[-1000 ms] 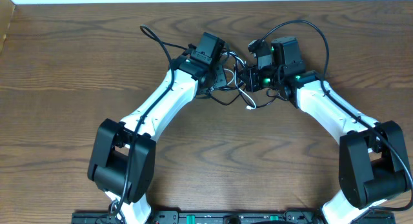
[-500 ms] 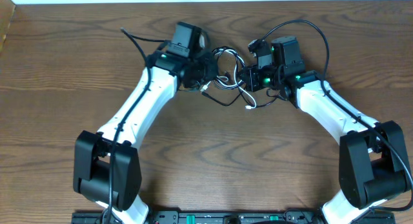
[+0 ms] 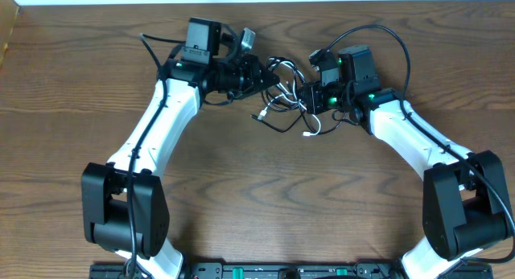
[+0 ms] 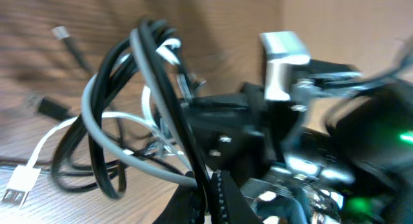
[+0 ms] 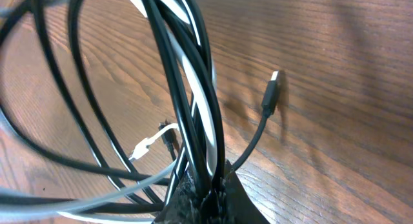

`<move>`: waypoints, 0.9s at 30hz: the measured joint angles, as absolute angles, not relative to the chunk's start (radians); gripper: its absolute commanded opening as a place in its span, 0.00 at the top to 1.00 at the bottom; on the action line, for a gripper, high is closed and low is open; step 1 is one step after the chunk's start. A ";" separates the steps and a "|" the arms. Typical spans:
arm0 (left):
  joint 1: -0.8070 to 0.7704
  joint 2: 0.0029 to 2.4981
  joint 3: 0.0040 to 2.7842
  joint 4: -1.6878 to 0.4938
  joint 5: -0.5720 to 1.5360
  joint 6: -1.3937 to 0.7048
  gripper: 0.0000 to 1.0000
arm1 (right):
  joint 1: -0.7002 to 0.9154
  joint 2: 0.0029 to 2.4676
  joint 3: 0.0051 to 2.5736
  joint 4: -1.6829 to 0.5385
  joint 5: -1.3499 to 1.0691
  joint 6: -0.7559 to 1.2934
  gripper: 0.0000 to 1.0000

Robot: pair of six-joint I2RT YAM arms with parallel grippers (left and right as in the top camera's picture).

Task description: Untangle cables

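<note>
A tangle of black cable (image 3: 275,125) and white cable (image 3: 312,131) hangs between my two grippers at the table's far middle. My left gripper (image 3: 259,76) is shut on a black strand; in the left wrist view the black loops (image 4: 106,88) rise from its fingertips (image 4: 222,195), and the white cable (image 4: 45,143) trails off to a flat plug (image 4: 14,187). My right gripper (image 3: 311,96) is shut on a bundle of black cable (image 5: 184,88) and white cable (image 5: 197,88) strands. A black plug (image 5: 271,95) and a white plug (image 5: 145,146) lie on the wood beyond it.
The brown wooden table (image 3: 265,198) runs to a white wall strip at the back. Thick black arm leads arc behind the right wrist (image 3: 398,50) and left wrist (image 3: 153,46). Both arm bases stand at the near edge.
My left arm has swung left and back with its strand, drawing the strand upward. The loose plugs shifted slightly. The right arm has not moved.
</note>
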State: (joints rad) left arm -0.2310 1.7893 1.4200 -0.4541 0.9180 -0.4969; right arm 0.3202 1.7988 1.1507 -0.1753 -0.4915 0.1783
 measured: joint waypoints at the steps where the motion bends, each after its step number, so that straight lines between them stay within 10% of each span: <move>1: -0.223 1.789 1.419 -0.437 0.956 -0.495 0.93 | 0.320 1.799 1.151 -0.176 -0.490 0.178 0.99; 27: -0.194 1.789 1.414 -0.357 1.127 -0.554 0.93 | 0.334 1.798 1.010 -0.161 -0.114 0.094 0.99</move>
